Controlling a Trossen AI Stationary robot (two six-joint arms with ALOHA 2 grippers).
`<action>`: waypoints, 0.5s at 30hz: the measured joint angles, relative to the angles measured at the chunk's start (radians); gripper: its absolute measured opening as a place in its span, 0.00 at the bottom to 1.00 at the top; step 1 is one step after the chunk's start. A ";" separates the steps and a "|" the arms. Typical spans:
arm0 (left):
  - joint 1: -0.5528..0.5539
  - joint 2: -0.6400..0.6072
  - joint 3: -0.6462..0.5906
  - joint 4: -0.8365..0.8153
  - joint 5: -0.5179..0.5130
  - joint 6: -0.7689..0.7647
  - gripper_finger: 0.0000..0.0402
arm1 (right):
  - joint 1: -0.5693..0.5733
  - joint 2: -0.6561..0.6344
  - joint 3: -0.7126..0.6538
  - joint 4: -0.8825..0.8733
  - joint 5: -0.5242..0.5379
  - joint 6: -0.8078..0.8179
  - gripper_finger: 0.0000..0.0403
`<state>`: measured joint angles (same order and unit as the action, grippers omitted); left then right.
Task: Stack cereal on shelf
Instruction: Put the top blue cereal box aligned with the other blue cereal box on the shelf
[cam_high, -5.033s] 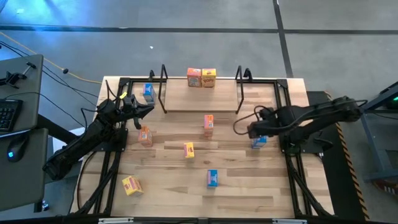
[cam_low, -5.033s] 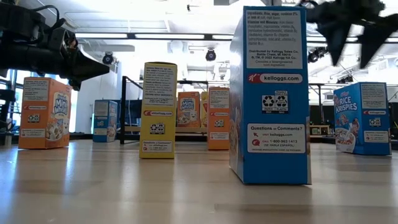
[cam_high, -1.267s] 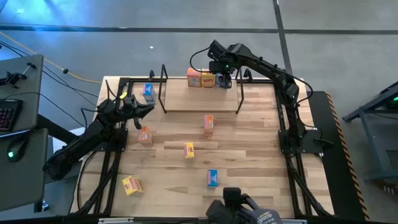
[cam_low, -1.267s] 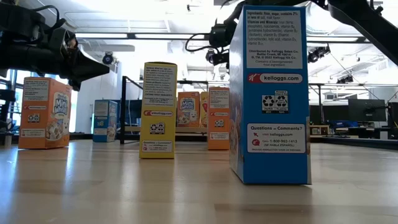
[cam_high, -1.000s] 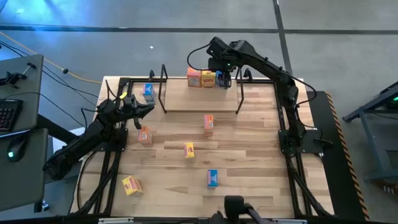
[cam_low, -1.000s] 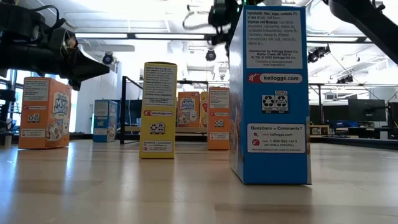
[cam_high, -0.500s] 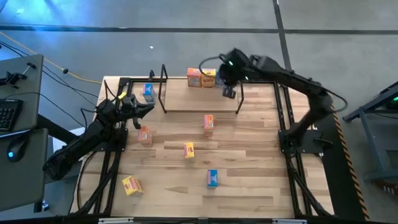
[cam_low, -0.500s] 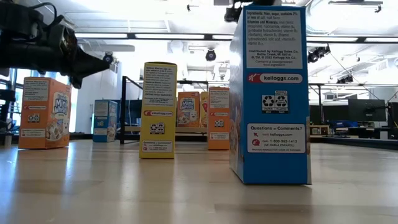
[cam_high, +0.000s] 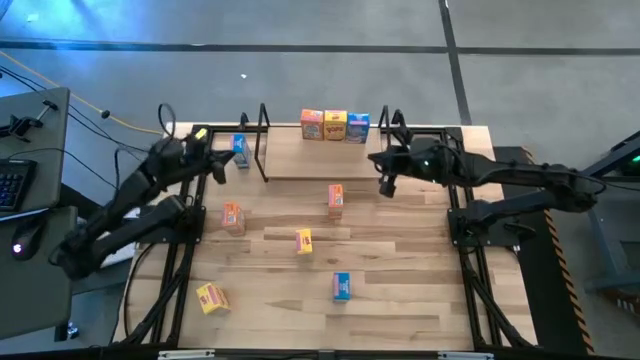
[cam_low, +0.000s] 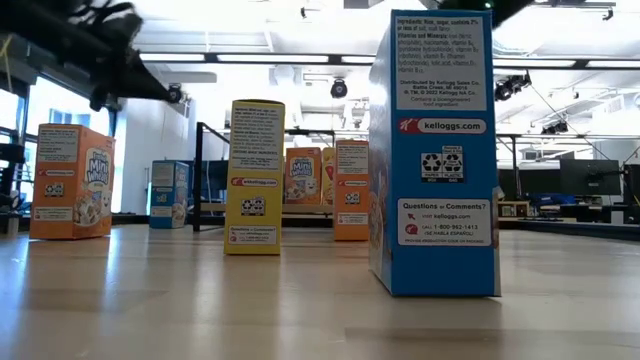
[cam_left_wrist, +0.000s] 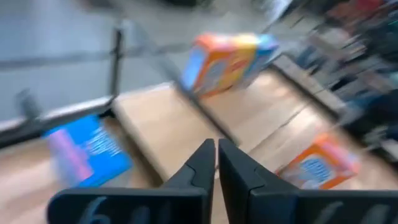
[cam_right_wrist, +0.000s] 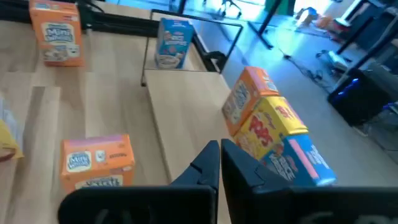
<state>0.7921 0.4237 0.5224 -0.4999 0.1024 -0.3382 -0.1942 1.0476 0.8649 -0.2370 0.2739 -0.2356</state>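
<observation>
Along the back edge of the shelf (cam_high: 320, 160) three cereal boxes stand in a row: orange box (cam_high: 312, 124), yellow box (cam_high: 335, 125), blue box (cam_high: 358, 127). Just off the shelf's right frame hovers the right gripper (cam_high: 386, 186), jaws pinched together, empty. Beside the left frame, the left gripper (cam_high: 216, 170) is likewise closed on nothing, near another blue carton (cam_high: 239, 149)

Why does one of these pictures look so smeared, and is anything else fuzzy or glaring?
Left wrist view: motion blur smears the blue box and the row of boxes on the shelf. Low view: the left arm at the upper left is streaked, and ceiling lights glare white. High view: a blue glare band runs across the floor at the top left. Right wrist view: fairly sharp.
</observation>
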 joint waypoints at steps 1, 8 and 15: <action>0.000 0.053 0.049 -0.058 -0.015 0.000 0.06 | 0.007 -0.014 -0.016 0.007 0.010 0.000 0.00; 0.000 0.430 0.296 -0.319 -0.046 0.002 0.29 | 0.014 -0.044 -0.082 0.014 0.007 -0.016 0.00; 0.000 0.647 0.400 -0.381 -0.165 0.018 0.55 | 0.014 -0.043 -0.111 0.003 0.007 -0.035 0.00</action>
<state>0.7921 1.0709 0.9223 -0.8806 -0.0629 -0.3207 -0.1802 1.0042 0.7536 -0.2336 0.2810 -0.2703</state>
